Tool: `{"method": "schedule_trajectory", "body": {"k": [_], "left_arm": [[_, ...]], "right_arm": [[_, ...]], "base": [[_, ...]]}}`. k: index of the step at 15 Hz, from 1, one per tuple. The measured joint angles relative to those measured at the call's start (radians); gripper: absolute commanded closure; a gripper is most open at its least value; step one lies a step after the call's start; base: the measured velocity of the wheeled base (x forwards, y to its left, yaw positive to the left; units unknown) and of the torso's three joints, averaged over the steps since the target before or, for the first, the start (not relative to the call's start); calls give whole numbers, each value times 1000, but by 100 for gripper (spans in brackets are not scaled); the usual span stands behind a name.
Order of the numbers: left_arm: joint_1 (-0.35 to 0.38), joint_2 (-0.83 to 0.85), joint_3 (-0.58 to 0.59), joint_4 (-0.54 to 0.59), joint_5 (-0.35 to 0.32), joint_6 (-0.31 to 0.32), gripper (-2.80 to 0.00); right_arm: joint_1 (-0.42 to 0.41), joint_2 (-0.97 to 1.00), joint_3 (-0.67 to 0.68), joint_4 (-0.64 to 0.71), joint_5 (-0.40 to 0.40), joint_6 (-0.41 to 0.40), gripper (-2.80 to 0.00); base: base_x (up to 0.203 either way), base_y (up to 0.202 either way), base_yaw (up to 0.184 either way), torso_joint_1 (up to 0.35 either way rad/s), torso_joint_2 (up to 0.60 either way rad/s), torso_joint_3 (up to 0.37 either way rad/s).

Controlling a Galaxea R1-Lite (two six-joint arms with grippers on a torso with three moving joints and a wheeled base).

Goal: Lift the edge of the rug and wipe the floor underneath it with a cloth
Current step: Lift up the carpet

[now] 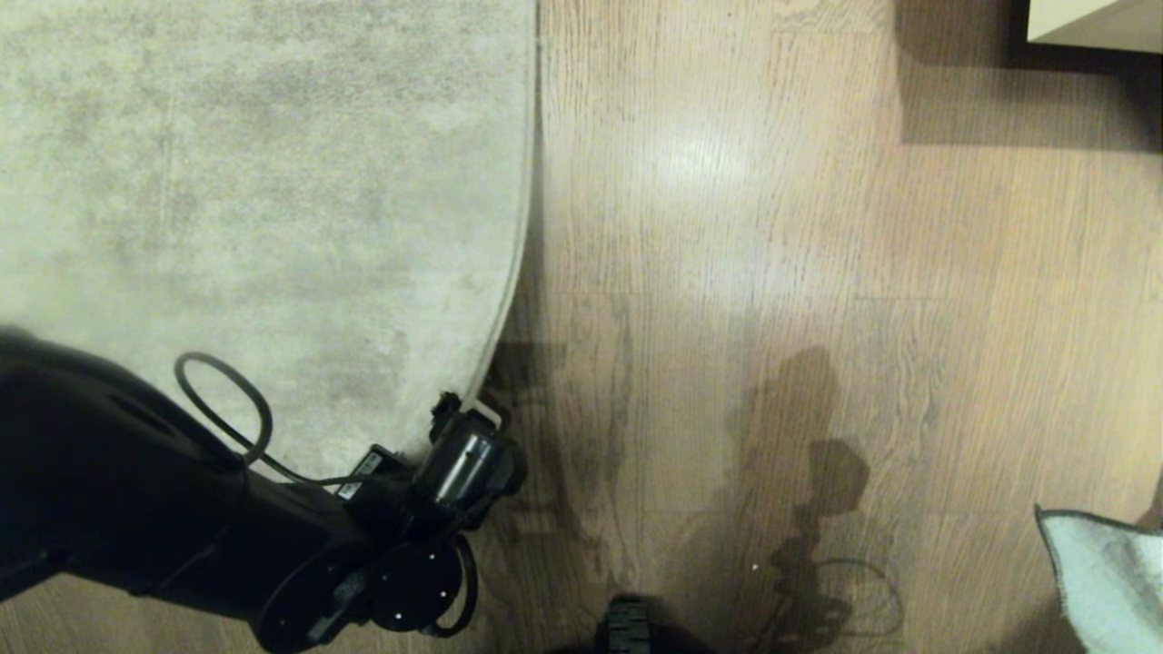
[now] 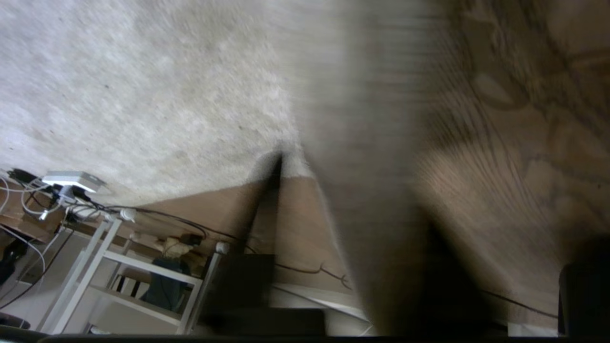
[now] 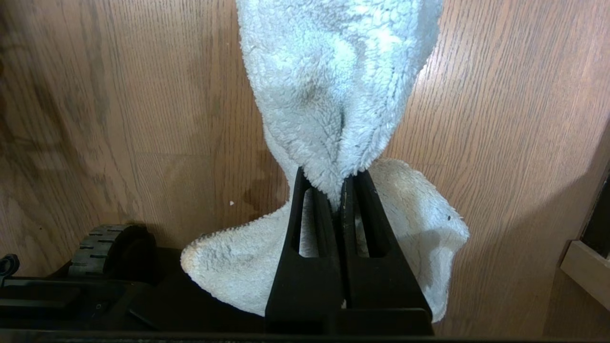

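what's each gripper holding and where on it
Right gripper is shut on the cloth, pinching a bunched fold. Left gripper is at the rug edge; any grip can't be told.

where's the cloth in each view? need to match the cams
Head view: the cloth shows as a pale corner at the lower right edge, over the floor.
Left wrist view: not in it; rug, floor, a white shelf unit and cables.
Right wrist view: centre, bunched and pinched in the shut right gripper, hanging over the floor.
Shared landmark: the wood-grain floor planks.
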Motion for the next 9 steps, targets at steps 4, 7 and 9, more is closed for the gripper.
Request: {"method": "schedule_trajectory", "body": {"k": [4, 7, 9], "left_arm": [[0, -7, 26, -2, -9, -7, 0], [6, -26, 30, 5, -12, -8, 0], [20, -45, 30, 10, -11, 0, 0]], "right_arm": [[0, 0, 0, 0, 0, 0, 0], [0, 0, 0, 0, 0, 0, 0], [0, 0, 0, 0, 0, 0, 0]], "base": [[0, 0, 0, 0, 0, 0], [0, 0, 0, 0, 0, 0], [0, 0, 0, 0, 0, 0]]}}
